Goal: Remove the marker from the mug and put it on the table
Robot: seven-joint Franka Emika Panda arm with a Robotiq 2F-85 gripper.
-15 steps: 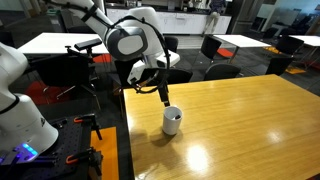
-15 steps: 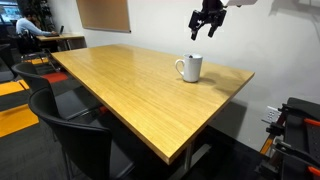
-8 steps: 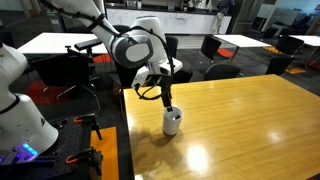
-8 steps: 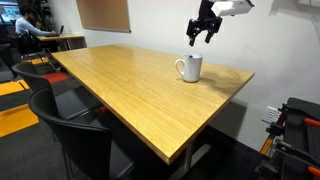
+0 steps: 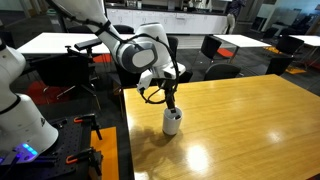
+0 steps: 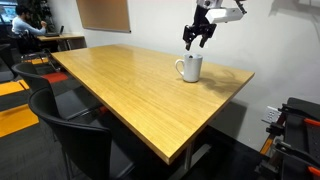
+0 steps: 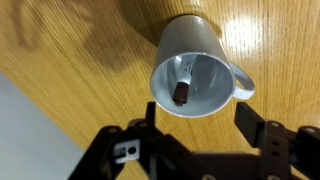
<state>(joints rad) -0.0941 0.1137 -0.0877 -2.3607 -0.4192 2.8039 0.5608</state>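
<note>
The white mug (image 7: 192, 62) stands on the honey-yellow table (image 7: 70, 50) near a corner; it also shows in both exterior views (image 5: 172, 121) (image 6: 189, 68). In the wrist view the marker (image 7: 184, 84) leans inside the mug, white with a dark end up. Its dark end shows in one of the exterior views. My gripper (image 7: 200, 112) (image 5: 168, 100) (image 6: 196, 40) is open and empty, right above the mug with a finger on each side of the rim. In both exterior views it hovers just over the mug.
Black office chairs (image 6: 75, 130) stand at the table's near side and more behind it (image 5: 220, 50). White tables (image 5: 60, 42) stand farther back. The table edge (image 5: 127, 130) runs close to the mug.
My gripper has moved sideways and down until it is over the mug. The mug and marker have not moved.
</note>
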